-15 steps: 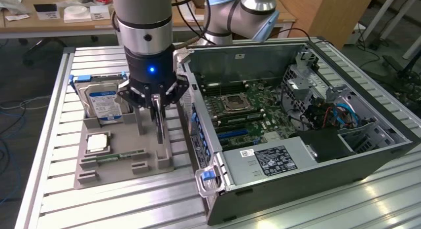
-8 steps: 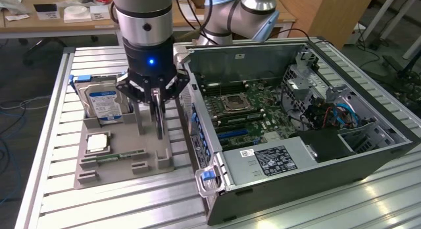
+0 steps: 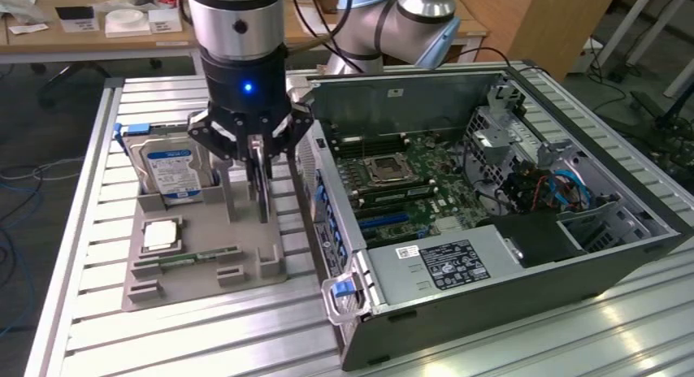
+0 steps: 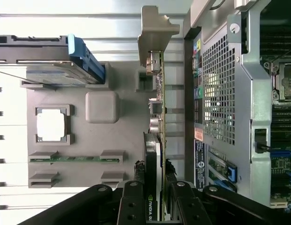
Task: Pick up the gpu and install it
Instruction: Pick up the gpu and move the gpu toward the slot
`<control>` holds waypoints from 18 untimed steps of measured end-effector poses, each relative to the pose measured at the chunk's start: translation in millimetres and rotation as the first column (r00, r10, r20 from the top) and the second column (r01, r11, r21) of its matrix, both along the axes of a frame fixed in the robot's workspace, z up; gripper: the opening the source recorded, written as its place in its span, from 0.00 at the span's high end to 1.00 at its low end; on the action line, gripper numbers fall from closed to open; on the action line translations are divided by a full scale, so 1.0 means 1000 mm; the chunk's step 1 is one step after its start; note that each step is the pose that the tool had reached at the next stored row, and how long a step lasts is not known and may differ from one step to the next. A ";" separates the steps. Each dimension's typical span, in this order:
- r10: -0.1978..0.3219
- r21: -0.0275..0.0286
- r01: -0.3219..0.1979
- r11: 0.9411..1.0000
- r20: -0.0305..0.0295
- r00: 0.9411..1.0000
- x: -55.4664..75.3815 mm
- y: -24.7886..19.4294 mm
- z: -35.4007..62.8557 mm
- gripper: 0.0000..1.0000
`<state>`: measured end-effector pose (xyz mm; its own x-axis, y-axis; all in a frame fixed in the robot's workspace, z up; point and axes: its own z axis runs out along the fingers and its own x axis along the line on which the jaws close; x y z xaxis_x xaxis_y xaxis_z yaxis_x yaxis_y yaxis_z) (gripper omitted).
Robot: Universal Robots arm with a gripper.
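The gpu (image 3: 260, 190) is a thin dark card standing on edge over the grey holder tray (image 3: 244, 273), beside the open computer case (image 3: 488, 283). My gripper (image 3: 257, 153) comes down from above and is shut on the card's upper edge. In the wrist view the gpu (image 4: 157, 117) runs edge-on away from my gripper (image 4: 155, 180), with its metal bracket (image 4: 156, 28) at the far end. The black fingers (image 4: 135, 197) press on both faces of the card. Whether its lower edge still sits in the tray slot I cannot tell. The motherboard (image 3: 401, 178) lies exposed inside the case.
On the grey tray (image 4: 122, 140) stand a silver hard drive with a blue label (image 3: 174, 170) (image 4: 42, 56), a processor chip (image 3: 161, 233) (image 4: 50, 125) and a green memory stick (image 3: 201, 255) (image 4: 70, 159). The case's perforated rear wall (image 4: 218, 93) is close beside the card. A slatted aluminium table (image 3: 87, 328) carries everything.
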<state>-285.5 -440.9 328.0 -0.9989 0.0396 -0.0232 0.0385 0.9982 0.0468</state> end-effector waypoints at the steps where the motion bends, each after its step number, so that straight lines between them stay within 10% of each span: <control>1: 0.000 0.000 0.000 1.000 0.000 1.000 0.000 0.0000 0.0018 0.73; 18: 0.000 0.000 0.000 1.000 0.000 1.000 0.000 0.0000 0.0375 0.73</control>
<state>-285.5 -440.9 365.5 -0.9989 0.0396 -0.0232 0.0385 0.9982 0.0469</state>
